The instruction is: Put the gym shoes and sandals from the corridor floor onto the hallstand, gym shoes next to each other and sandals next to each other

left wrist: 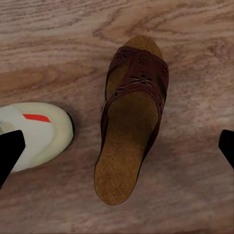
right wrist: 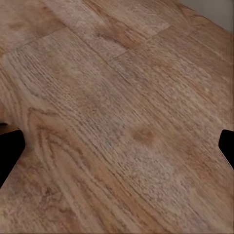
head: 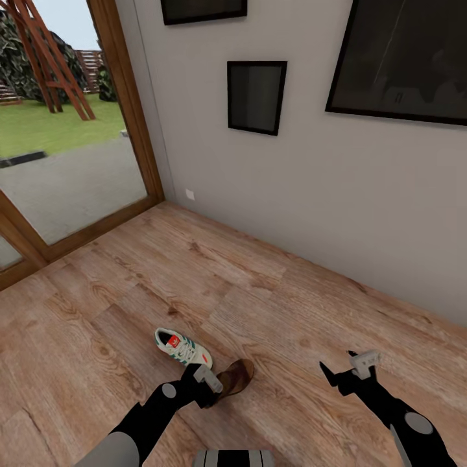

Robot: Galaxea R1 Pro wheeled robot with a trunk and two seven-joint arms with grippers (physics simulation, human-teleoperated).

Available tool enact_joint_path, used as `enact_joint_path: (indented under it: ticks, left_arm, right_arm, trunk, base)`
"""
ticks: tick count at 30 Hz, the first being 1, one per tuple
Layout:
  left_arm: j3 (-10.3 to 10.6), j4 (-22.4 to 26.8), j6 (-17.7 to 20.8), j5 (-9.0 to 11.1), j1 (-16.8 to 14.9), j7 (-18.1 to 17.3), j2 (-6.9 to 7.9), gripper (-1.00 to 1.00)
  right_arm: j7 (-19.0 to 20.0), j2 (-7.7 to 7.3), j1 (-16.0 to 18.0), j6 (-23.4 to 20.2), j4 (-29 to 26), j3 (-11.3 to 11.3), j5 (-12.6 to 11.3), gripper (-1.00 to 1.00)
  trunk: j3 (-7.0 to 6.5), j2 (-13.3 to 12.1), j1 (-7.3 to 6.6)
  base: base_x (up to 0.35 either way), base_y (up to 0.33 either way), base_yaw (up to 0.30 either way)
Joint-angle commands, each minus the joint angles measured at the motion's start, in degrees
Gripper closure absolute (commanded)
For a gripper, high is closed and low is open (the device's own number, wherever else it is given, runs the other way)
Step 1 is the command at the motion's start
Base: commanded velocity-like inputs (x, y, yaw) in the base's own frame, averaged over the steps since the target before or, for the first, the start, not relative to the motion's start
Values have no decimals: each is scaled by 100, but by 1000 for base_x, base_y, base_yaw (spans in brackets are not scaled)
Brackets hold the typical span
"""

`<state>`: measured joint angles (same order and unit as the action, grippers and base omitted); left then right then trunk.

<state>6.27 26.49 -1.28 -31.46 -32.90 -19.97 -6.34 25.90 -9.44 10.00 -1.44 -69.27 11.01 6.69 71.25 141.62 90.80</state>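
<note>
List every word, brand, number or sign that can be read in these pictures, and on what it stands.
None can be read.
Gym shoe: the red tongue patch has a white mark, too small to read.
Sandal: perforated pattern, no text.
Wall frames: dark, nothing legible.

Gym shoe [head: 182, 347] white, green stripes, red patch — sandal [left wrist: 130, 122] reddish-brown, perforated strap, tan sole.

Both arms are mostly glossy black with rounded segments, and each has a flat grey disc capping a joint. The left arm [head: 152, 415] fades into a lighter grey shell near the shoulder. The left gripper [head: 209, 388] and right gripper [head: 344, 367] have pale grey blocks on top and pointy black fingers [left wrist: 9, 151]. A grey boxy trunk piece [head: 233, 458] sits low between them.
</note>
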Motion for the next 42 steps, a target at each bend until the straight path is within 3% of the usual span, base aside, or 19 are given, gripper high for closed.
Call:
enact_joint_path:
  ticks: [1, 5, 6, 12, 19, 22, 28, 42]
  left_arm:
    - [-7, 19, -10, -105, -3, -6, -3, -100]
    - [-12, 144, 22, -344, -5, 34, -11, -100]
    - [-18, 274, 117, -523, -5, 60, -13, -100]
    - [-23, 524, 501, -759, 1, 75, -10, -100]
    - [-15, 569, 604, -802, 5, 66, -13, -100]
    - [-7, 575, 613, -838, 16, 64, -8, -100]
    - [-8, 576, 595, -936, 37, 70, -5, -100]
    - [-12, 592, 592, -962, 18, 80, -8, -100]
  right_arm:
    - [36, -3, 2, -16, -9, 54, 51, -100]
    - [37, -14, 2, -15, -11, 110, 51, -100]
    - [38, -18, 2, -15, -12, 125, 51, -100]
    - [38, -18, 2, -14, -10, 136, 51, -100]
    - [38, -21, 2, -14, -8, 145, 51, -100]
    - [34, -22, 2, -14, -8, 153, 51, -100]
    - [32, -18, 2, -14, -6, 155, 51, -100]
    - [30, -14, 2, -6, 1, 155, 51, -100]
  trunk:
    - [5, 2, -1]
    - [15, 2, -1]
    - [17, 2, -1]
    - [21, 2, -1]
    - [61, 42, 21]
    - [139, 162, 87]
    - [325, 170, 102]
    - [761, 189, 138]
  base:
    - [0, 0, 0]
    - [0, 0, 0]
    - [0, 0, 0]
    - [0, 0, 0]
    - [0, 0, 0]
    - [0, 0, 0]
    - [0, 0, 0]
    - [0, 0, 0]
